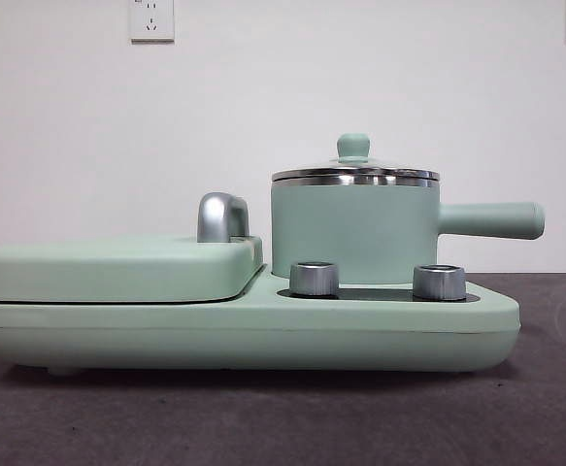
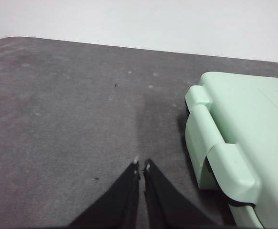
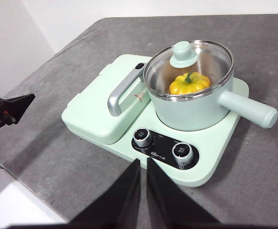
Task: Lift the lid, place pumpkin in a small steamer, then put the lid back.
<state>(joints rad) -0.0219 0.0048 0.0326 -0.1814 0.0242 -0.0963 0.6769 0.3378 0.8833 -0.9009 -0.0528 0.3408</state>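
**A:** Where's the small glossy yellow-orange ribbed pumpkin (image 3: 189, 83)?

**B:** Inside the mint-green cylindrical steamer pot (image 3: 191, 110), upper right of the right wrist frame. The round glass lid with the mint knob (image 3: 188, 67) sits on the steel rim over it; in the front frame that lid (image 1: 354, 171) looks level on the pot (image 1: 353, 231) (the pumpkin itself is hidden there).

**A:** So the task looks finished?

**B:** I'd judge so, though whether the lid is fully seated all round I can't quite tell.

**A:** And the claws?

**B:** The right claw (image 3: 143, 162) has its jaws pressed together on nothing, hanging back from the wide mint-green appliance base (image 3: 119, 143); pot and lid lie ahead of it, toward the upper right of its frame, the long handle (image 3: 248, 109) pointing to the right edge. The left claw (image 2: 141, 164) is likewise closed and empty over the grey bench (image 2: 72, 119), beside the flat mint-green hinged cover (image 2: 239, 138).

**A:** Nearer arm?

**B:** The right one; only it has the lid in view.
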